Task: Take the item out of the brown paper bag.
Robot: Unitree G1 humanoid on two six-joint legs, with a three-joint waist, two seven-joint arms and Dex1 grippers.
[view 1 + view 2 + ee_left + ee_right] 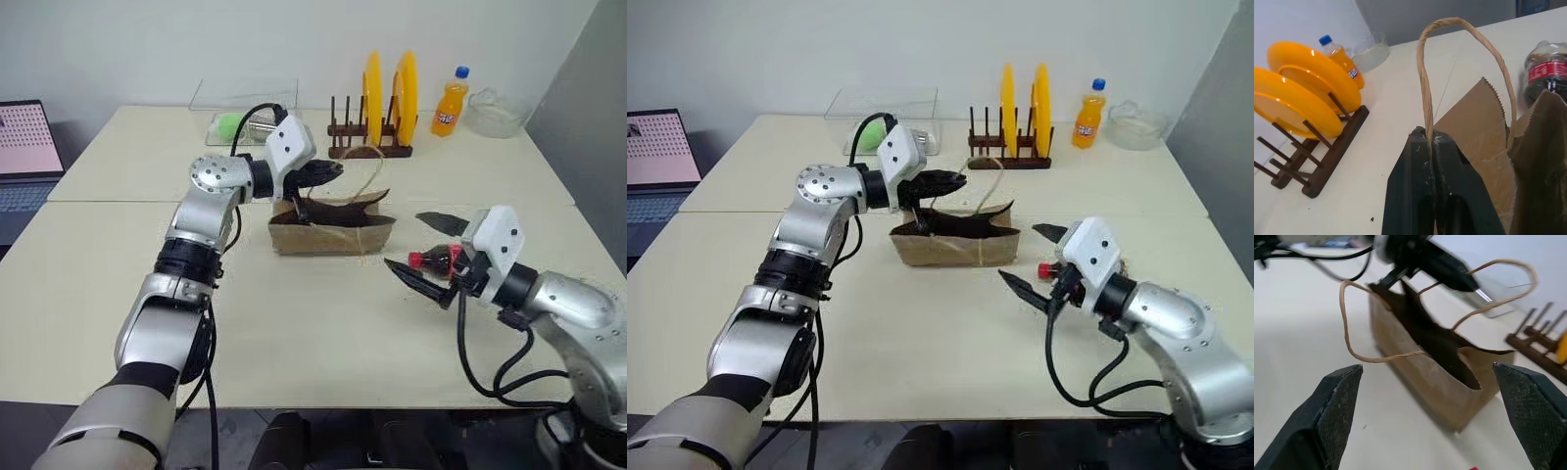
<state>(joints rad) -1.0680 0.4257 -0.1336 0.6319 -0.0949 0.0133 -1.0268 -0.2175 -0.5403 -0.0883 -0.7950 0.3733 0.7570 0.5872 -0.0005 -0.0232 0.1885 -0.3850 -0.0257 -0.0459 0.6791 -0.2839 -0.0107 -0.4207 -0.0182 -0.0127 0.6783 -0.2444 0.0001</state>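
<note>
The brown paper bag [331,233] stands open in the middle of the table. My left gripper [338,169] reaches over it from the left, shut on one cord handle [1425,93], which runs between the closed fingers [1413,161]. The other handle [1359,350] hangs loose down the bag's front. The item, a small cola bottle [441,258] with a red cap, lies on its side on the table to the right of the bag. My right gripper [403,240] hovers by it, wide open, with one finger [443,223] behind the bottle and one in front, gripping nothing.
At the back stand a wooden rack [370,149] with two yellow plates [374,98], an orange soda bottle [451,103], a glass bowl [495,113] and a clear box [245,110]. A laptop [24,157] sits at the far left.
</note>
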